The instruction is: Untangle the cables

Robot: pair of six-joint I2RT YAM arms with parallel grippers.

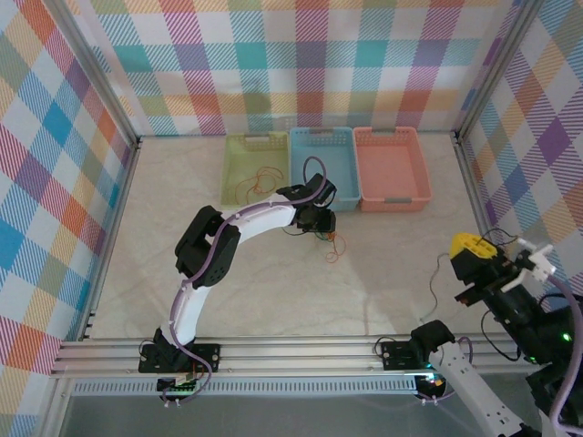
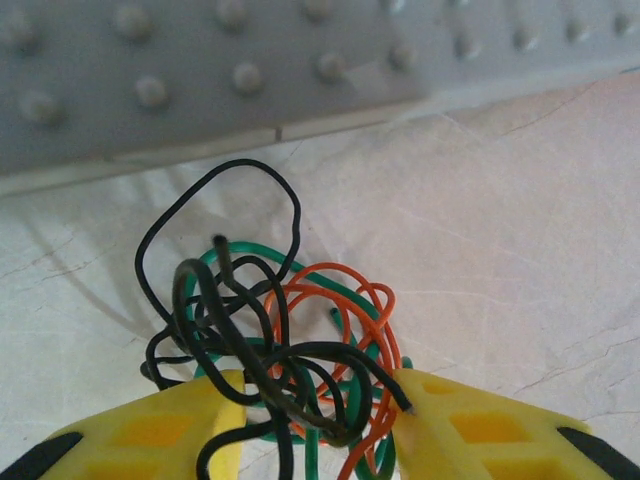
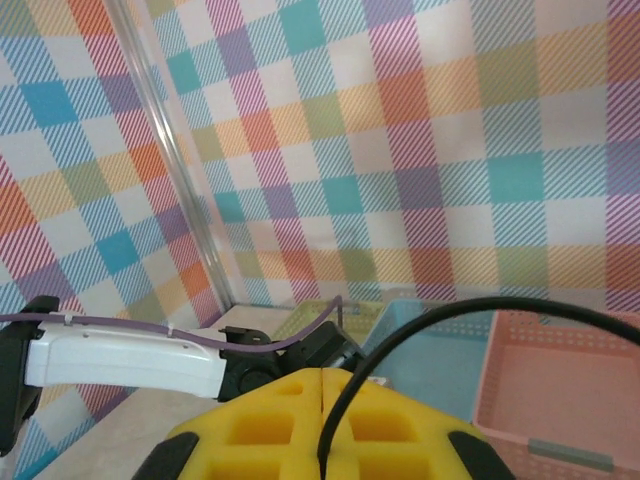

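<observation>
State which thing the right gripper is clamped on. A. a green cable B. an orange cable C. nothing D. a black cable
D: in the right wrist view the right gripper has its fingers pressed together, and a black cable runs out from between them.

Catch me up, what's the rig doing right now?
The left pincer sits over the tangled bundle of black, green and orange cables on the table, just in front of the blue basket, with its jaws apart on either side of the tangle. The right pincer is shut on a black cable, held up off to the right. One orange cable lies in the green basket.
</observation>
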